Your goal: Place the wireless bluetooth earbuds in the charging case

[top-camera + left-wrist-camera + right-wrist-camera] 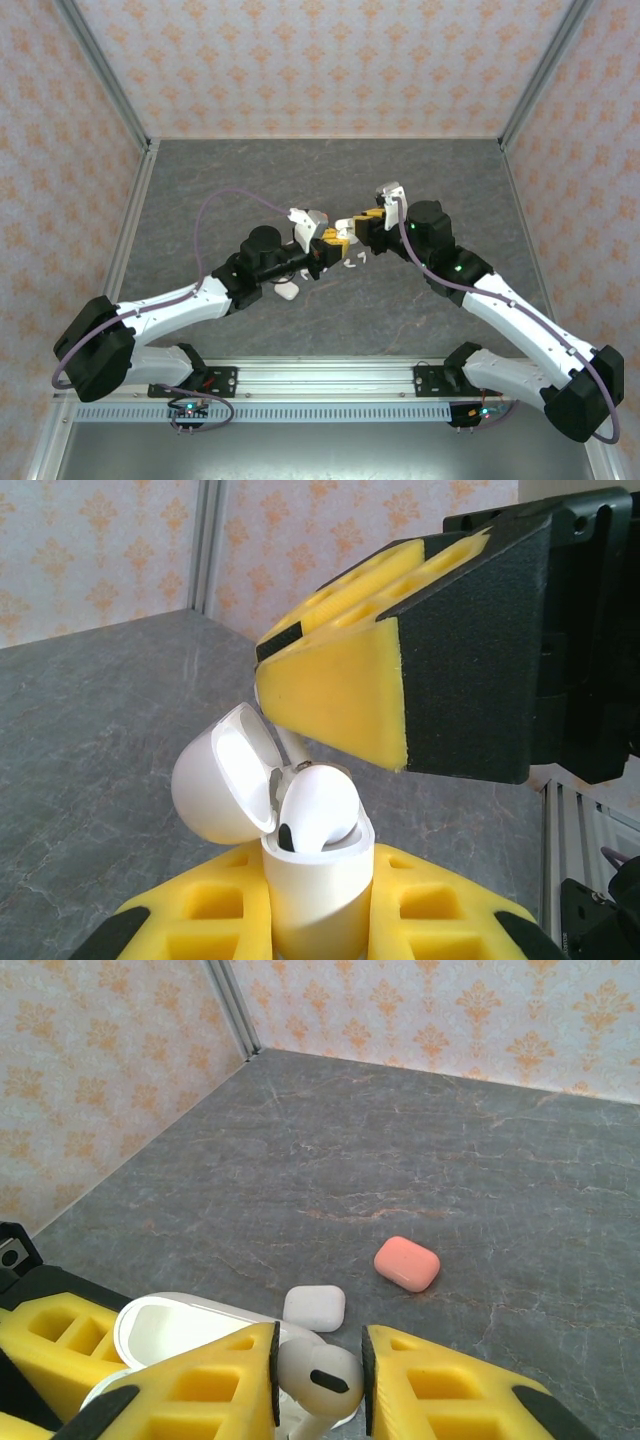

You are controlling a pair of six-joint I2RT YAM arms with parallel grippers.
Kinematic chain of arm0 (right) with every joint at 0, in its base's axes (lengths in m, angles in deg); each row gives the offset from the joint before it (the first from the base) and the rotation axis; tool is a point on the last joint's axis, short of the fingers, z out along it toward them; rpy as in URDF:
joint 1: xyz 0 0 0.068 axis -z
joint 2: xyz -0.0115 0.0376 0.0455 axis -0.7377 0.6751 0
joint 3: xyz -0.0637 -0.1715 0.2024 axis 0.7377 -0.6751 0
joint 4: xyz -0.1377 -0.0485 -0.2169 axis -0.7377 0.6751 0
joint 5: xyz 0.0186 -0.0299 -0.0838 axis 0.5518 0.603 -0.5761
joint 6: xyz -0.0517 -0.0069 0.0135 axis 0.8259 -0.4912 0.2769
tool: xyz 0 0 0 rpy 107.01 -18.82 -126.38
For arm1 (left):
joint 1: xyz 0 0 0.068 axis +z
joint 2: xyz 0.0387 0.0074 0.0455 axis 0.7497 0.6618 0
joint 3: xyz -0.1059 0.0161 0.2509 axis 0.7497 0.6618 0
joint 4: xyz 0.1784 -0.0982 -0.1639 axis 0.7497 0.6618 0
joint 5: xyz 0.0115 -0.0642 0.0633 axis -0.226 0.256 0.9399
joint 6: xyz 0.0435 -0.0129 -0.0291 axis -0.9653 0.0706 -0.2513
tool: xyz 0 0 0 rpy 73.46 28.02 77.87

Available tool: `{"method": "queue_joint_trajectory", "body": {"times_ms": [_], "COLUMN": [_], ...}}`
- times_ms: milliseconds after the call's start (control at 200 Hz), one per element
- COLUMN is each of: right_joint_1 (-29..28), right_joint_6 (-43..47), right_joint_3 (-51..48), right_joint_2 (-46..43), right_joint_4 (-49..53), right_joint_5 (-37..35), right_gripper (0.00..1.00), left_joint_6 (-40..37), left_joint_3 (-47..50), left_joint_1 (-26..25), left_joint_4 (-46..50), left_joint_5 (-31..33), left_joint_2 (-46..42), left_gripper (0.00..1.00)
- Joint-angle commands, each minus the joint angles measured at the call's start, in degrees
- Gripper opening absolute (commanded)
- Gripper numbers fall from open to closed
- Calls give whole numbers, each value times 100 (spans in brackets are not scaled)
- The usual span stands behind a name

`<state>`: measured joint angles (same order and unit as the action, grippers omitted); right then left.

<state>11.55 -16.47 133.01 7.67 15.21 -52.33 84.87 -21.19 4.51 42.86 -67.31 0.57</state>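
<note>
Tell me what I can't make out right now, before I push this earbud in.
- The case sockets: left wrist view, blocked by the earbud at its mouth.
- The earbud's lower end: right wrist view, cut off by the bottom edge.
- Loose earbuds: top view, too small to count.

Glossy plastic case (315,900), seemingly stone tabletop (100,710)

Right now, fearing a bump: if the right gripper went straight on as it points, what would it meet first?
The open case held by the left gripper, just ahead of the right gripper. Its earbud would likely touch the case's mouth before the fingers do; the gap is unclear.
</note>
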Motion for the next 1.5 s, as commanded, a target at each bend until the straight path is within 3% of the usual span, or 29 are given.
{"method": "queue_joint_trajectory", "body": {"times_ms": [0, 400, 686, 1181, 1356, 1491], "right_joint_1": [-40, -40, -40, 3, 167, 459], "right_joint_6": [59, -102, -288, -342, -564, -883], "right_joint_3": [-72, -50, 238, 1296, 1402, 1353], "right_joint_2": [-8, -69, -59, -43, -43, -60], "right_joint_4": [-31, 166, 449, 1408, 1541, 1469], "right_joint_5": [110, 577, 566, 103, 408, 1282], "right_gripper": [26, 27, 34, 51, 59, 72], "left_joint_6": [13, 26, 50, 94, 52, -18], "left_joint_3": [-194, -152, -106, 17, 106, 173], "left_joint_1": [-59, -60, -68, -65, -68, -68], "left_joint_4": [-295, -382, -450, -636, -783, -863], "left_joint_5": [-33, 110, 124, 116, 81, 61], "left_joint_2": [-9, -12, 28, -33, -101, -219], "left_gripper": [0, 0, 0, 0, 0, 0]}}
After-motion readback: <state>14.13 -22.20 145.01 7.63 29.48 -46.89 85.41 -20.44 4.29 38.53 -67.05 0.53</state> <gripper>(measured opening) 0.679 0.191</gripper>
